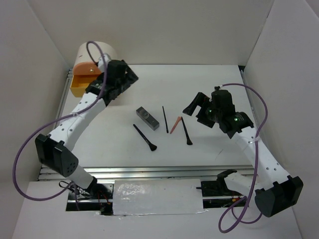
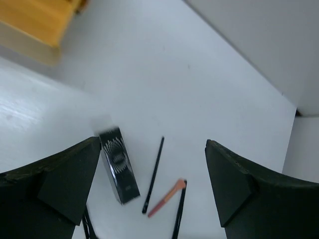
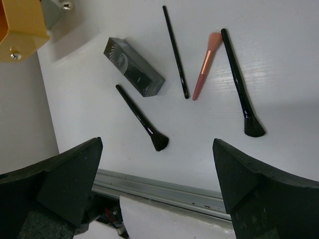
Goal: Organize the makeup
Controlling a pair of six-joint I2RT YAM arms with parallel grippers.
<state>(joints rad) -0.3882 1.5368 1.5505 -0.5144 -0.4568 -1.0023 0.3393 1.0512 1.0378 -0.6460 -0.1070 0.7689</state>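
Note:
The makeup lies in the middle of the white table. A grey rectangular case sits left of a thin black stick. A coral brush lies beside a black brush. Another black brush lies in front of the case. My left gripper is open and empty, high at the back left. My right gripper is open and empty, above the table right of the items.
A round cream-and-orange drawer box stands at the back left with its orange drawer pulled out. White walls enclose the table. A metal rail runs along the near edge.

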